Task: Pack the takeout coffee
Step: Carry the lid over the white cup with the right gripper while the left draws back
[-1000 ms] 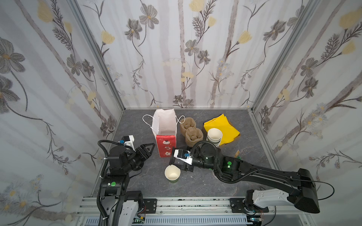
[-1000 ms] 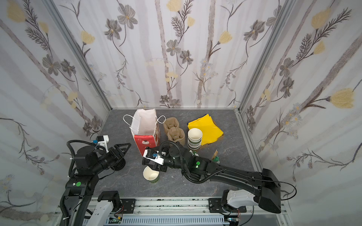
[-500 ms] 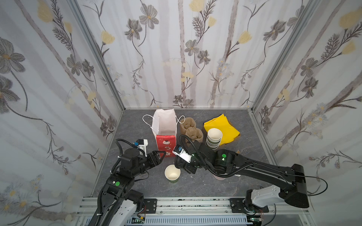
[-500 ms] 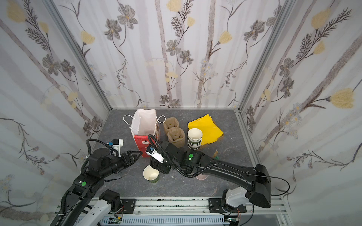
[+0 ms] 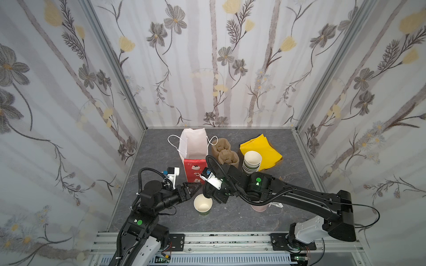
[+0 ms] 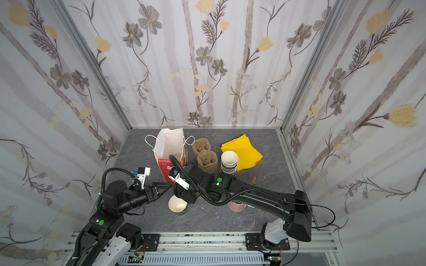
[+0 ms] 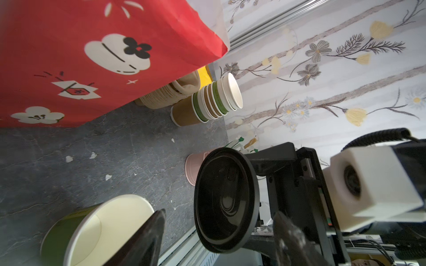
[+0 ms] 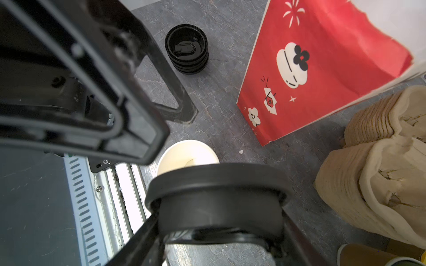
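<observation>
The takeout coffee cup (image 5: pixel 202 205) (image 6: pixel 177 205) stands upright near the table's front, green outside, white inside, with no lid on it. My right gripper (image 5: pixel 208 193) (image 8: pixel 219 221) is shut on a round black sip lid (image 8: pixel 214 202) (image 7: pixel 227 202), held on edge just above and behind the cup's rim (image 8: pixel 186 156). My left gripper (image 5: pixel 193 186) (image 7: pixel 219 221) reaches in from the left, level with the lid. It is open, its fingers spread wide just short of the lid and gripping nothing.
A red and white paper bag (image 5: pixel 193 156) stands open behind the grippers. Beside it are stacked brown cup carriers (image 5: pixel 224 154), a stack of lidless cups (image 5: pixel 252 161) and yellow napkins (image 5: pixel 265 149). A pink cup (image 5: pixel 260 207) sits under my right arm. Spare black lids (image 8: pixel 186 49) are stacked left of the bag.
My left arm has swung in from the left to the cup, and its jaws have widened. My right gripper has lowered the lid to above the cup's rim.
</observation>
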Robot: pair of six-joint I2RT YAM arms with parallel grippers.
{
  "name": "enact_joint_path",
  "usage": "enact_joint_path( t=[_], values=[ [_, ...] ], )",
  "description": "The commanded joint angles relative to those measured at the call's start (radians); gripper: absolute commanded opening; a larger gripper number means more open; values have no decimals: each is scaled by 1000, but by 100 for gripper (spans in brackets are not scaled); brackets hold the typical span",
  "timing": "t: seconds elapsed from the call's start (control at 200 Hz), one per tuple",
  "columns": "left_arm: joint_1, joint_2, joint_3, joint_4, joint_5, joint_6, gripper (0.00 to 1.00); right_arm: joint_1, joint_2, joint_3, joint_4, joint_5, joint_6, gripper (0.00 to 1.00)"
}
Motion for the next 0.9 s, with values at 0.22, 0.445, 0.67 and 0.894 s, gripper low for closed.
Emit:
enact_joint_path(
  t=[0.22,0.445,0.67,0.894],
  values=[
    [-2,44,-18,138,80,-54,67,0,30,36,61,-70,33,65],
    [-2,80,-7,168,103,-50,58,0,70,79,60,-106,34,65],
    [-2,90,-7,176,115,-44,48,-5,101,107,49,-136,40,65],
    [-2,87,-17,176,127,-36,48,-22,124,136,18,-156,56,65]
  ],
)
